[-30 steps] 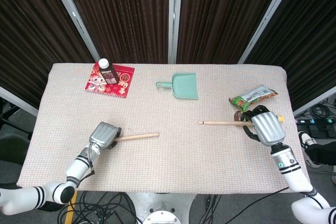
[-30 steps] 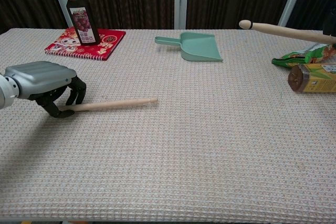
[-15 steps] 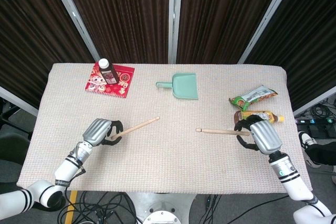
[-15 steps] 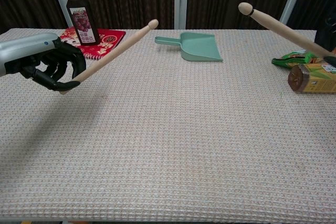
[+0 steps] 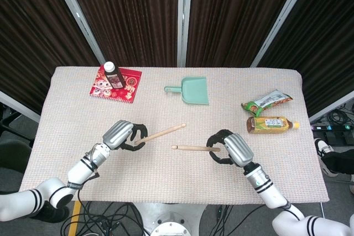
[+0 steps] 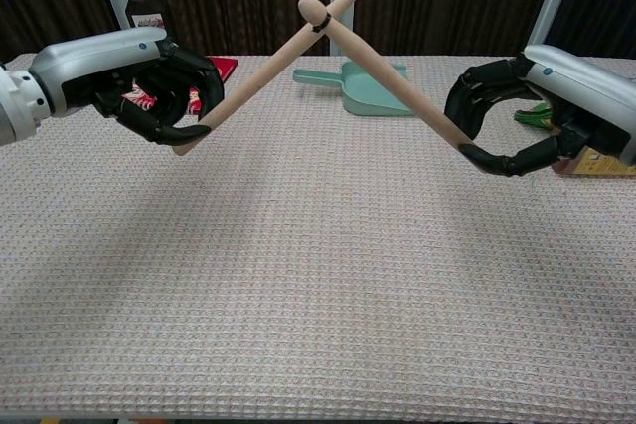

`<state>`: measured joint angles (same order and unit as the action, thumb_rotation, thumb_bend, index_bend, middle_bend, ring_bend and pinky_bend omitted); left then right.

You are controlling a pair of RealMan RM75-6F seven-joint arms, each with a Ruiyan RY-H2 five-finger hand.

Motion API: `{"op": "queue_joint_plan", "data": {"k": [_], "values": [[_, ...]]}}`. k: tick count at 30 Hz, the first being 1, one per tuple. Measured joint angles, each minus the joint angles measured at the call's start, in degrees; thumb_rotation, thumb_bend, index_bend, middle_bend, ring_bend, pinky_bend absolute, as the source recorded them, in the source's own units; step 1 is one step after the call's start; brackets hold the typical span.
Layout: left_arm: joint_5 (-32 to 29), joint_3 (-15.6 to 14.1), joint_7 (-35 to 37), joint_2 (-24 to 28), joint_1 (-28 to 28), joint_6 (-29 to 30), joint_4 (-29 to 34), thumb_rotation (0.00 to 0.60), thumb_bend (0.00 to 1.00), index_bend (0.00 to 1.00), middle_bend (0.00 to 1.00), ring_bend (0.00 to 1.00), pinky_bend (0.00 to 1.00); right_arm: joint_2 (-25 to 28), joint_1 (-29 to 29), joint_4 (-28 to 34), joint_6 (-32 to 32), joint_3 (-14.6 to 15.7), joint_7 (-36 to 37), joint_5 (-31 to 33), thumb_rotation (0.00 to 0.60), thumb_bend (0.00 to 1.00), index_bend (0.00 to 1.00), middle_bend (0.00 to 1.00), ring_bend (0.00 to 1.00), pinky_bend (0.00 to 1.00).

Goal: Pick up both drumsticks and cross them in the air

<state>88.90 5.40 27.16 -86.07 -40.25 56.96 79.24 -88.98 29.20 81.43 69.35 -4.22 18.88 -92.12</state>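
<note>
My left hand grips the butt of one wooden drumstick, which slants up and to the right above the table. My right hand holds the other drumstick, slanting up and to the left. In the chest view the two sticks cross near their tips, high over the table's middle. In the head view their tips lie close together between the hands, and I cannot tell whether they touch.
A green dustpan lies at the back centre. A juice bottle stands on a red booklet at the back left. A snack bag and a lying drink bottle sit at the right.
Both hands have moved inward toward the table's middle and the left has lifted. The sticks, apart half a second ago, now cross near their tips in the chest view.
</note>
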Motion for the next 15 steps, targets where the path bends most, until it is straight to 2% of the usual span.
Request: {"op": "queue_joint_plan", "data": {"k": [7,15], "values": [[0.45,-0.04,0.05,-0.38,-1.67,-0.68,1.11,0.600,0.48,0.61,0.63,0.69,0.80,-5.02,2.27,-0.57,-1.80,-2.49,-3.82,2.67,0.600,0.61,0.64,0.62,0.45,0.30],[0.06,0.09,0.67,0.09,-2.60,-0.92,2.40,0.600,0.48,0.61,0.63,0.69,0.80,-7.72,3.14,-2.23,-1.76,-3.28,-5.05,3.89,0.600,0.62,0.64,0.62,0.46,0.30]]}}
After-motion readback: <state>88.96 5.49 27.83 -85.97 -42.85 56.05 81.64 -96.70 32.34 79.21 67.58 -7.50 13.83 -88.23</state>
